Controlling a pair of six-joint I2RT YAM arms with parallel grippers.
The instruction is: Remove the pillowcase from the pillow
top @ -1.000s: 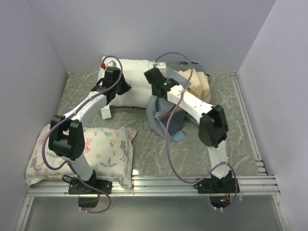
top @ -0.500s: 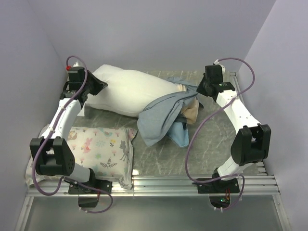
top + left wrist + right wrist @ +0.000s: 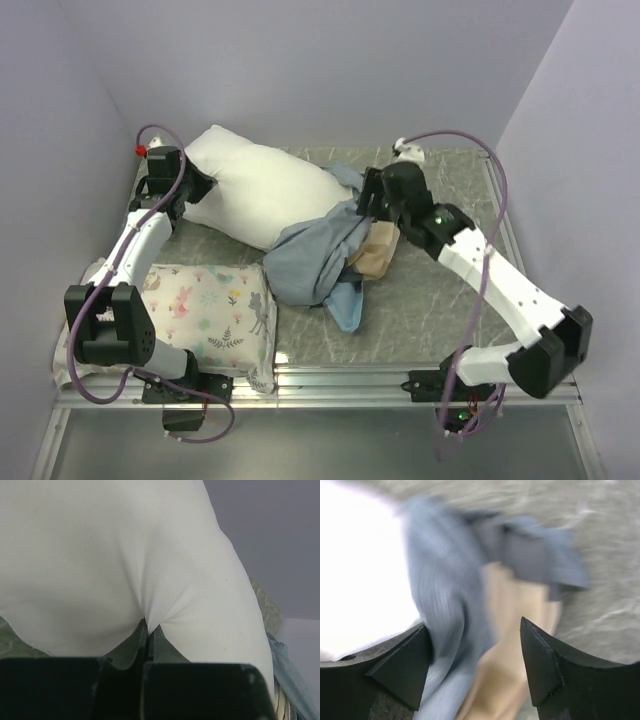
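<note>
Plump soft pillow [image 3: 260,190]: plain white. Dusty blue-grey fabric pillowcase [image 3: 310,262]: tan patch at its 3 o'clock. Rectangular printed pillow [image 3: 215,310]: white, pastel flower-and-animal print. Worktop [image 3: 420,310]: grey-green marbled.

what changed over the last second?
Left gripper dragged the pillow from back centre toward the back left corner. Right gripper swung out to the right by the pillowcase, then came back over it, jaws now open. The pillowcase has slid further off and lies bunched at the pillow's right end. Same: printed pillow near left; left gripper shut on the pillow.
</note>
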